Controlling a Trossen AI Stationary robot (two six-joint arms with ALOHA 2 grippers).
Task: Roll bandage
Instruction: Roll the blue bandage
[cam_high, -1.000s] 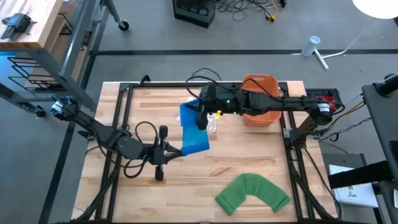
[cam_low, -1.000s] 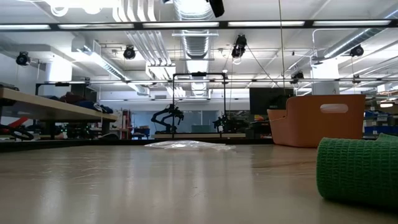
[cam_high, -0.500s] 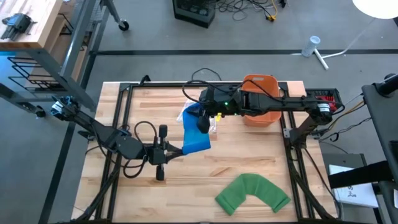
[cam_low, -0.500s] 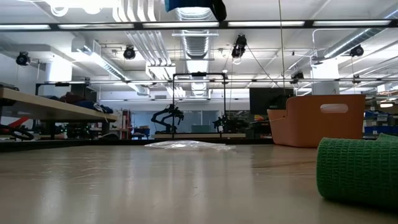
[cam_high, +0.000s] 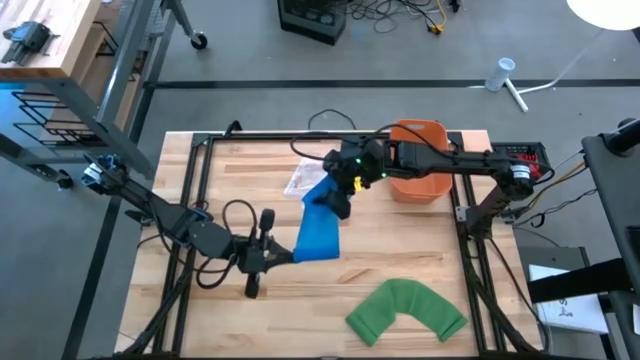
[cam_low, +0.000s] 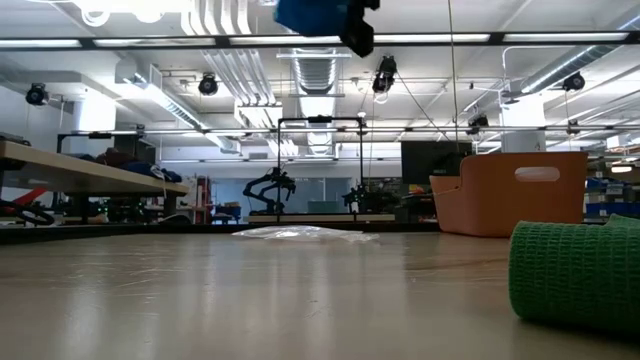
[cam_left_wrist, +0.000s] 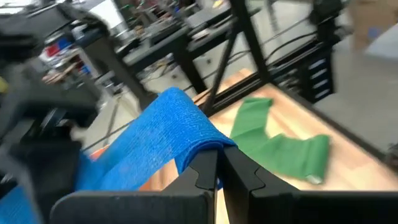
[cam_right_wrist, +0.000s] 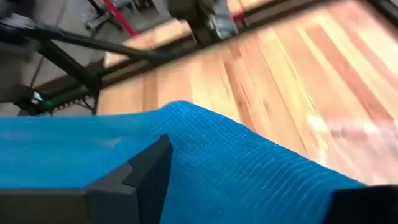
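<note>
Blue woven bandage strip (cam_high: 320, 228) stretched in the air above the wooden slatted surface (cam_high: 400, 250), left gripper (cam_high: 284, 257) jaws pinching its lower end, right gripper (cam_high: 335, 200) at its upper end — jaws spread, green bandage (cam_high: 406, 311) lying apart — near the surface edge.

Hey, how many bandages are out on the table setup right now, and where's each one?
2. The blue bandage hangs above mid-table, pinched by the left gripper with the right gripper at its other end. The green bandage lies at the near right edge.

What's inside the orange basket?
The right arm crosses over the orange basket in the high view, covering most of its inside. The low view shows only its outer wall, so any contents stay hidden.
</note>
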